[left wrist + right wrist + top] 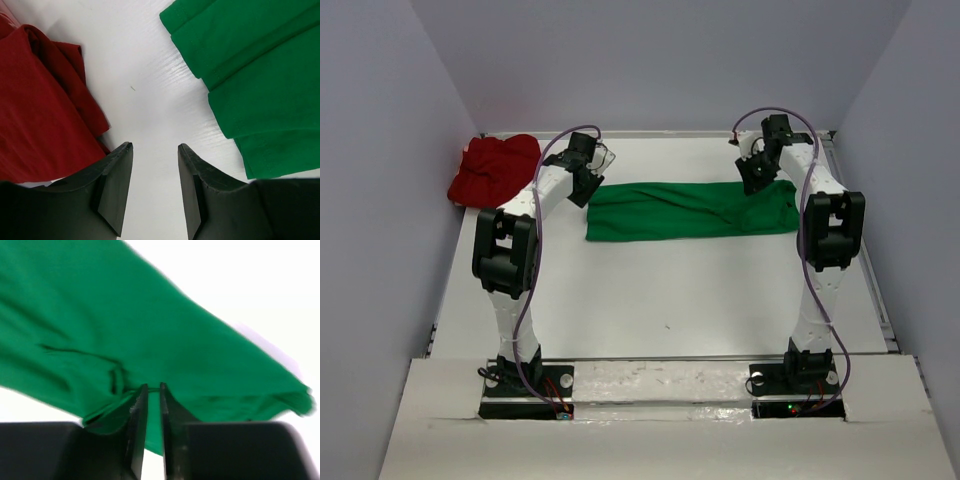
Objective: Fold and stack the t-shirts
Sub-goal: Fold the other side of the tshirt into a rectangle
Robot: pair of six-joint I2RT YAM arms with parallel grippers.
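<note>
The green t-shirt (670, 210) lies as a long folded band across the far half of the table. My right gripper (757, 180) is at the band's right end. In the right wrist view its jaws stand almost together (152, 385), empty above the green cloth (150, 325). The red t-shirt (495, 168) sits crumpled at the far left corner. My left gripper (592, 185) hangs between the two shirts, open (155, 146) over bare table. It has red cloth (35, 110) on its left and green cloth (260, 75) on its right, and touches neither.
Pale walls close in the white table (650, 300) at the back and on both sides. A metal rail (880, 300) runs along its right edge. Both arm bases are bolted at the near edge.
</note>
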